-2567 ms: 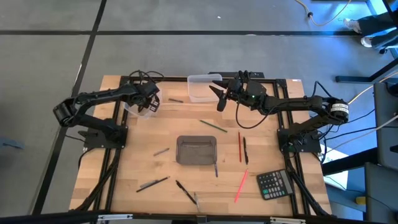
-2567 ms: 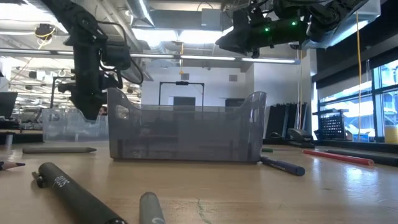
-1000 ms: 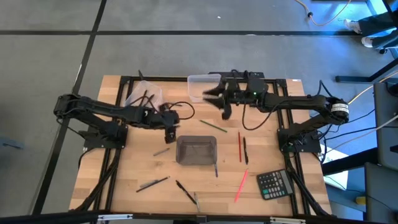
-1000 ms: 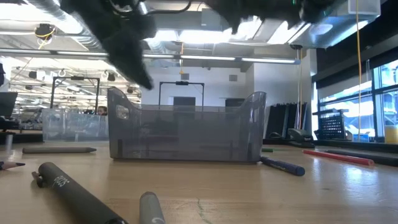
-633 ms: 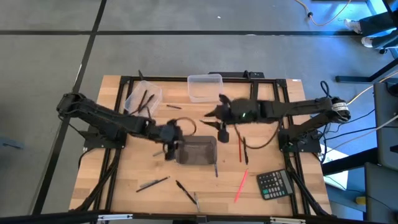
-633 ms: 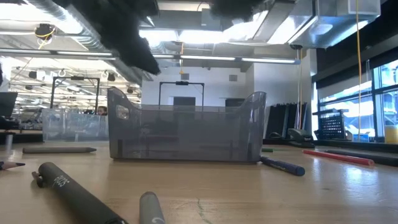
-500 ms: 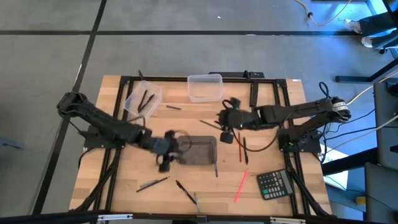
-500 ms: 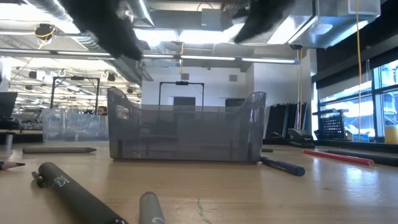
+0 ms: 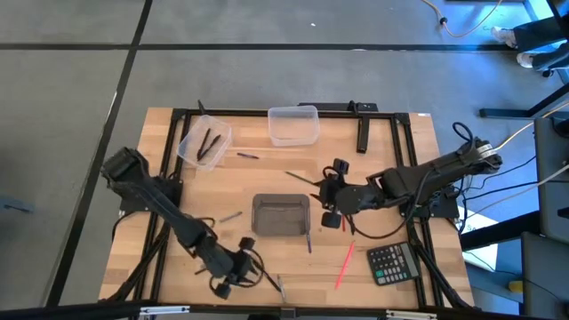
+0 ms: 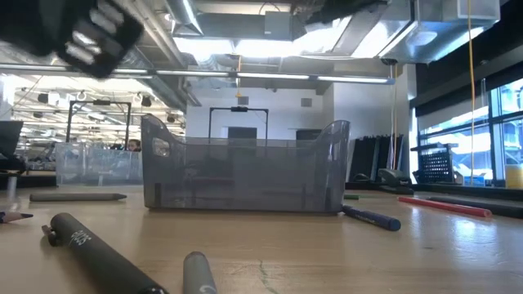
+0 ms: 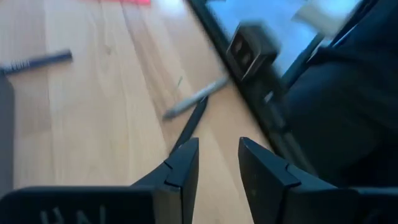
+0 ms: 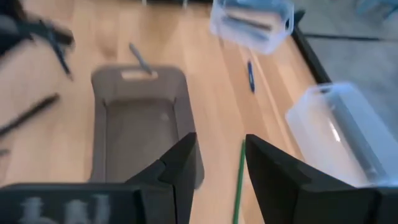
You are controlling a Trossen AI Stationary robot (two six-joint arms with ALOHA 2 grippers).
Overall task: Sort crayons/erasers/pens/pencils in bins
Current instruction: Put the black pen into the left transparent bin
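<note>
The smoky grey bin (image 9: 282, 215) stands mid-table. Two clear bins stand on the table's far side (image 9: 203, 140) (image 9: 293, 124), the left one with dark sticks in it. Pens, pencils and crayons lie scattered: a green pencil (image 9: 305, 180), a red one (image 9: 343, 209), a pink one (image 9: 345, 265), a black pen (image 9: 265, 274). My left gripper (image 9: 238, 271) hovers open near the table's near edge, over the black pen (image 11: 189, 127). My right gripper (image 9: 327, 197) hangs open just right of the grey bin (image 12: 140, 124), above the green pencil (image 12: 238, 180).
A black calculator (image 9: 392, 262) lies at the near right. A thick black bar (image 9: 363, 138) lies at the far right. A grey pen (image 11: 196, 98) lies by the near edge. In the low view, thick dark pens (image 10: 98, 249) lie in front of the grey bin (image 10: 245, 175).
My left gripper has swept from over the left clear bin toward the table's near edge. My right gripper has come from near the far clear bin toward the table's middle, turning to face the grey bin.
</note>
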